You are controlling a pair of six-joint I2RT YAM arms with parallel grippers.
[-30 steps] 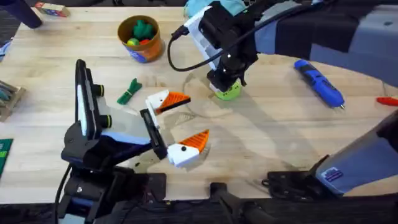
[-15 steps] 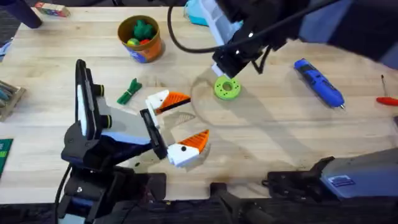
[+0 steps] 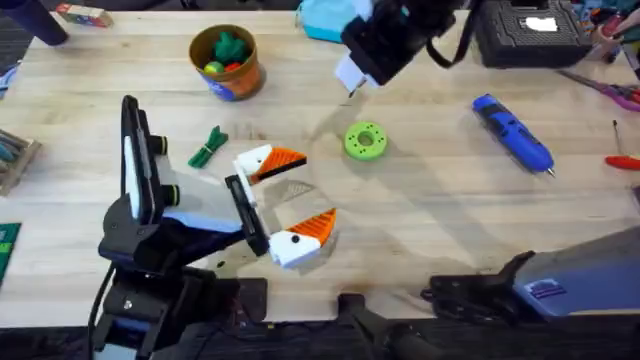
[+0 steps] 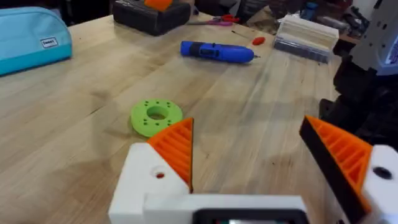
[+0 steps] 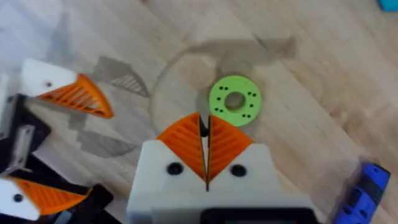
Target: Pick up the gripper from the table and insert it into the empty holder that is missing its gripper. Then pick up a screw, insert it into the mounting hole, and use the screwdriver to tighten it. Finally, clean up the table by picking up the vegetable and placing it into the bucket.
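Note:
The gripper (image 3: 268, 160), a white finger with an orange ridged tip, sits against the far end of the thin black holder (image 3: 240, 205); its twin with a black dot (image 3: 303, 238) sits at the near end. Together they form my left gripper (image 3: 315, 187), open and empty; the gap also shows in the left wrist view (image 4: 249, 134). My right gripper (image 3: 350, 75) hangs high behind the green disc (image 3: 365, 141). Its pads (image 5: 227, 146) are shut, with a tiny dark thing like a screw (image 5: 202, 126) at their tips. The vegetable (image 3: 207, 147) lies left of the finger. The bucket (image 3: 225, 62) holds a green toy.
A blue electric screwdriver (image 3: 512, 130) lies to the right, with a red-handled tool (image 3: 622, 162) beyond it. At the back are a teal pouch (image 4: 28, 34) and a black case (image 3: 525, 30). The wood between the green disc and the screwdriver is bare.
My right gripper has risen off the green disc and drawn back toward the far side, staying shut. The left arm and the table's things have not moved.

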